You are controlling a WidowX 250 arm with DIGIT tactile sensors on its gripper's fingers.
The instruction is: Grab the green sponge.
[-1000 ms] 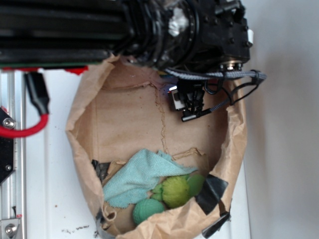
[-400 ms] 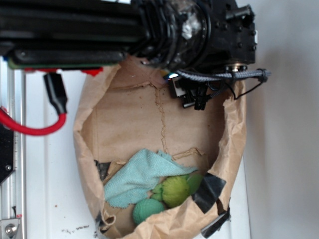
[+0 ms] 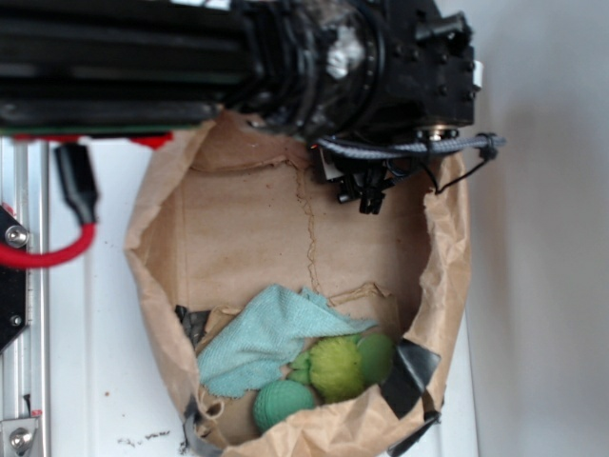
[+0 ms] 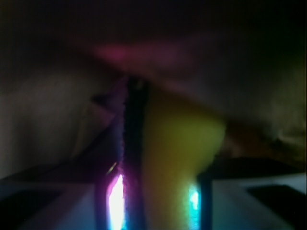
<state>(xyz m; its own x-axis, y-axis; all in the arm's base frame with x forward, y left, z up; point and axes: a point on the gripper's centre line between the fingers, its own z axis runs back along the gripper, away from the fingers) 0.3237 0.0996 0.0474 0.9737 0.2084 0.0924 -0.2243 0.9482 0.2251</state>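
In the wrist view a yellow-green sponge (image 4: pixel 178 143) with a dark strip along its left side fills the gap between my gripper's (image 4: pixel 153 203) two dark fingers. The picture is dim and blurred, with bright glints on both sides of the sponge. In the exterior view the gripper (image 3: pixel 362 198) hangs over the far right part of the brown paper bag (image 3: pixel 447 257), close to its rim. Only the black fingertips show below the arm. The sponge is hidden under the arm there.
At the near end of the bag lie a light-blue cloth (image 3: pixel 262 343), a yellow-green fuzzy ball (image 3: pixel 336 369) and two darker green round things (image 3: pixel 282 403) (image 3: pixel 377 355). Black tape patches (image 3: pixel 411 376) sit on the bag's rim. A red cable (image 3: pixel 48 252) and a metal rail (image 3: pixel 24 324) run at left.
The gripper's fingertips have drawn back toward the far rim of the bag, closer under the arm. The bag has shifted slightly. The cloth and green balls stay put.
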